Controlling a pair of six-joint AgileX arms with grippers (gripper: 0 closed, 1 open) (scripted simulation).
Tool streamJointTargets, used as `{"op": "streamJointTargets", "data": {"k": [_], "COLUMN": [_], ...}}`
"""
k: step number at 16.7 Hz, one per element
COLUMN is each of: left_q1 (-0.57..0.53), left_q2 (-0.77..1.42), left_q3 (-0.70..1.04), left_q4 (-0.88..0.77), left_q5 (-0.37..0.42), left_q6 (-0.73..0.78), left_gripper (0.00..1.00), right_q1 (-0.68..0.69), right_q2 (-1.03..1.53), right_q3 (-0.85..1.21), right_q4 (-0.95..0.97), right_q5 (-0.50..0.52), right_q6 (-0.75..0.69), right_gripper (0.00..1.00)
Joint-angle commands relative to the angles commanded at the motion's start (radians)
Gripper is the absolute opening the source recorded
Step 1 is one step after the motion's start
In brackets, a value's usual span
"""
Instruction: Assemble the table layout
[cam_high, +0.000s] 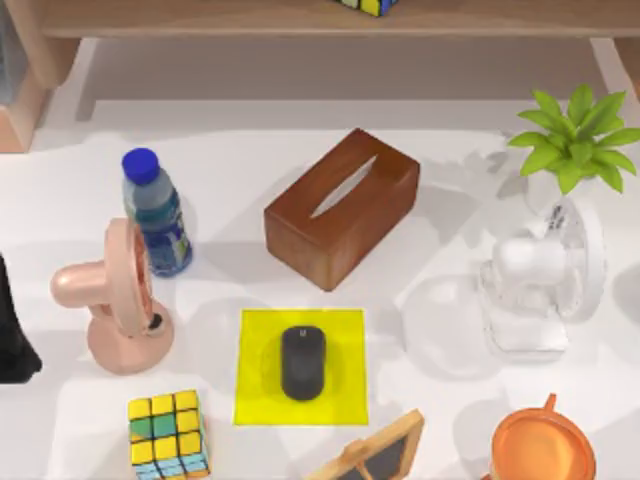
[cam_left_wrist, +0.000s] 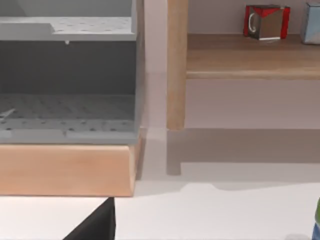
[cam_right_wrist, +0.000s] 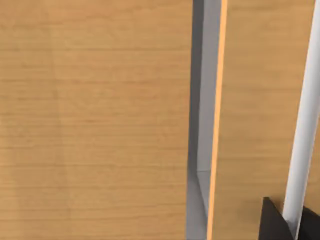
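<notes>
Left hand (cam_high: 12, 340), perhaps parked, grip state unclear, at white table's (cam_high: 450, 185) left edge under wooden shelf (cam_high: 300, 20).

Black mouse (cam_high: 302, 362) lies on yellow mat (cam_high: 345, 400).

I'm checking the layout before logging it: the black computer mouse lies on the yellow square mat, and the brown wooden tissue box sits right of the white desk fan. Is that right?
Not quite. The black computer mouse does lie on the yellow square mat, but the brown wooden tissue box sits left of the white desk fan, not right of it. The top view shows this.
</notes>
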Motion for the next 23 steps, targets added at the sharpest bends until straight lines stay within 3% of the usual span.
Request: {"op": "streamJointTargets", "data": {"k": [4, 10, 15, 23], "left_q1": [0.0, 0.0, 0.0, 0.0], "left_q2": [0.0, 0.0, 0.0, 0.0], "left_q3": [0.0, 0.0, 0.0, 0.0], "left_q4": [0.0, 0.0, 0.0, 0.0], "left_q5": [0.0, 0.0, 0.0, 0.0], "left_q6": [0.0, 0.0, 0.0, 0.0], "left_gripper": [1.0, 1.0, 1.0, 1.0], "right_q1": [0.005, 0.049, 0.058, 0.058], "right_q2": [0.03, 0.112, 0.127, 0.127], "right_q3": [0.036, 0.259, 0.277, 0.277], "right_q4": [-0.032, -0.138, -0.154, -0.154], "right_q5": [0.015, 0.053, 0.066, 0.066], "right_q6": [0.001, 0.0, -0.002, -0.002], "right_gripper": [0.0, 0.0, 0.0, 0.6]}}
